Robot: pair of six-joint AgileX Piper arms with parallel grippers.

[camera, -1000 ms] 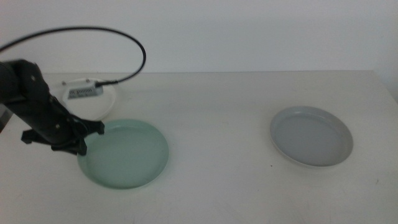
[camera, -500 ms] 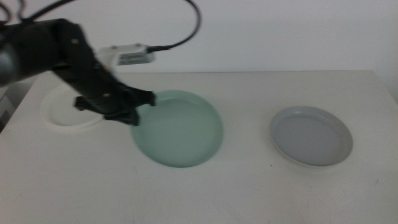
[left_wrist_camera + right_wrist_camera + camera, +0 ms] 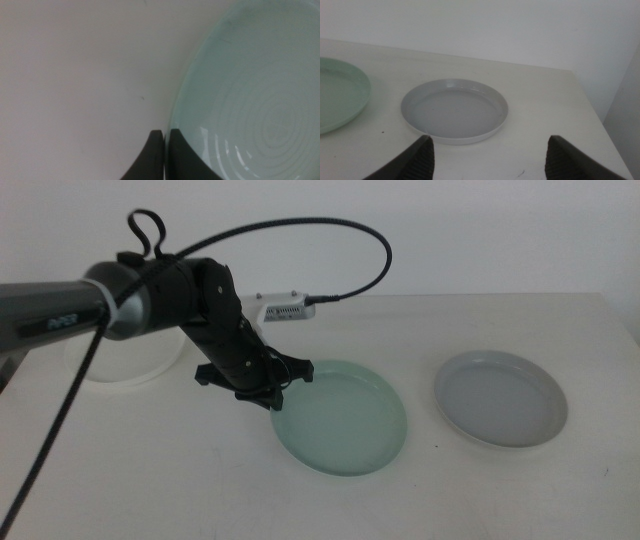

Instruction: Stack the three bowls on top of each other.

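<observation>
The mint green bowl hangs over the table's middle, and my left gripper is shut on its left rim. To its right the grey bowl rests on the table. Only part of the white bowl shows at the far left, behind the left arm. My right gripper is open, high and short of the grey bowl; the middle view does not show it.
A black cable loops above the left arm to its wrist camera. The table's right edge runs close beyond the grey bowl. A white wall stands behind the table.
The left arm has carried the green bowl rightward from beside the white bowl to the table's middle, close to the grey one. The grey bowl has stayed put.
</observation>
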